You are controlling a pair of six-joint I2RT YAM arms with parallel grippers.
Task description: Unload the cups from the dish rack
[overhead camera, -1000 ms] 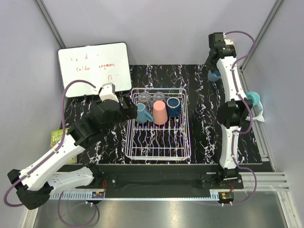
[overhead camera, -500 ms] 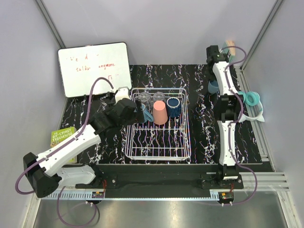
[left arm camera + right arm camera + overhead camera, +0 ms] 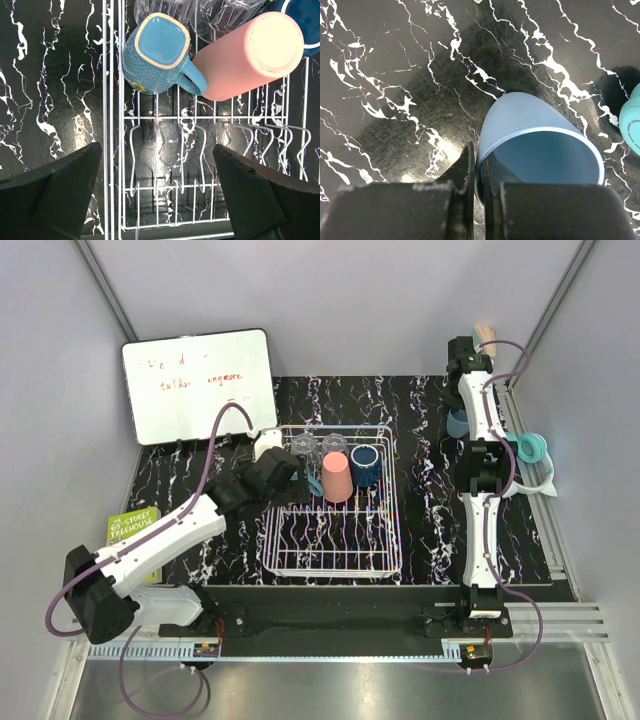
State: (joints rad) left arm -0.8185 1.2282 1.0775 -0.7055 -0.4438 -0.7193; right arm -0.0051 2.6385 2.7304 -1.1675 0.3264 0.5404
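Your left gripper [image 3: 157, 192] just swung over the dish rack [image 3: 333, 550], fingers wide apart, ready for the blue mug [image 3: 157, 55]. Your right gripper [image 3: 479, 175] pinches a pale cup [image 3: 540, 135], maybe set down.

Bright, even light from above; overhead shadows are soft. Between the left gripper's [image 3: 156, 150] jaws, glare streaks the glossy black white-veined tabletop [image 3: 60, 90] under the white wire dish rack [image 3: 120, 150]. Its fingers [image 3: 60, 190] are dark and blurred; at the right gripper's [image 3: 479, 161] jaws the pale blue cup [image 3: 530, 117] is sharp.
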